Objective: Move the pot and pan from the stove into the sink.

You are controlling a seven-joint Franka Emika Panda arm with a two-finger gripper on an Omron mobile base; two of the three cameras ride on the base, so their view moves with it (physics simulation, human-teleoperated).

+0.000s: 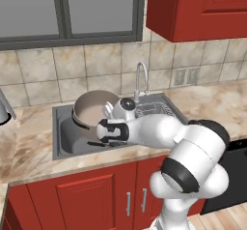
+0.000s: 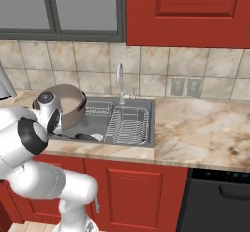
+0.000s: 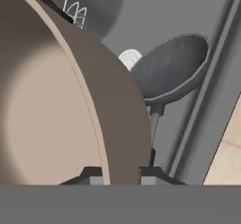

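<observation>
The pot (image 1: 92,107) is held tilted above the left part of the sink (image 1: 61,147), its open mouth turned toward the front of the worktop (image 1: 29,142) and its rim raised above the basin's edge. In the right base view the pot (image 2: 68,104) is seen at the sink's (image 2: 152,124) left end, just beside the arm's wrist. In the hand view the gripper (image 3: 121,180) is seen pinched on the pot's (image 3: 56,119) wall, one finger tip inside the rim and one outside, with the jaws well apart around the thin wall.

The pan (image 3: 172,70) is seen lying on the sink floor (image 3: 141,20) beside the pot, close to the basin's front wall, with its thin handle (image 3: 154,119) stretched along that wall. In the right base view the pan (image 2: 87,137) is shown low in the basin near the front edge, left of the wire dish rack (image 2: 128,125) that occupies the sink's right half. The faucet (image 2: 120,82) is mounted at the back edge of the sink, behind its middle. A dishwasher (image 2: 219,197) is seen at the lower right, under the worktop's right end.
</observation>
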